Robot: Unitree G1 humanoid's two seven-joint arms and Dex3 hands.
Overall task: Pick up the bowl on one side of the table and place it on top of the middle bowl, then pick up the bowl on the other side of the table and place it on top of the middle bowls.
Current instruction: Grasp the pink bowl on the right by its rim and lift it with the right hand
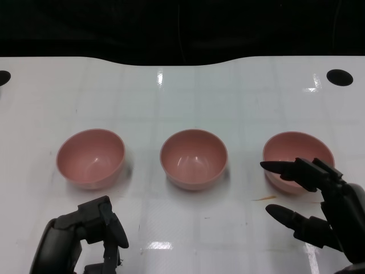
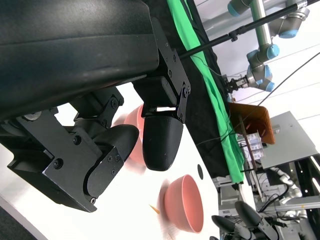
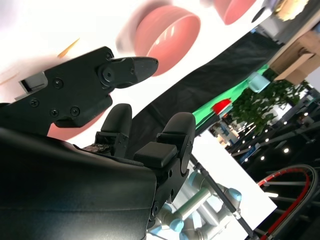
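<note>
Three pink bowls stand in a row on the white counter [image 1: 182, 228], well apart, none stacked yet. The right bowl [image 1: 296, 149] lies just ahead of the right hand [image 1: 319, 200], whose fingers are spread apart and empty; the upper fingertips overlap the bowl's near rim, though I cannot tell whether they touch it. This hand looks far nearer its bowl than the other. The left hand [image 1: 85, 237] sits low at the counter's near edge, fingers curled in on nothing, short of the left bowl [image 1: 90, 157]. The middle bowl [image 1: 193, 158] waits between, likely first to receive the right bowl
</note>
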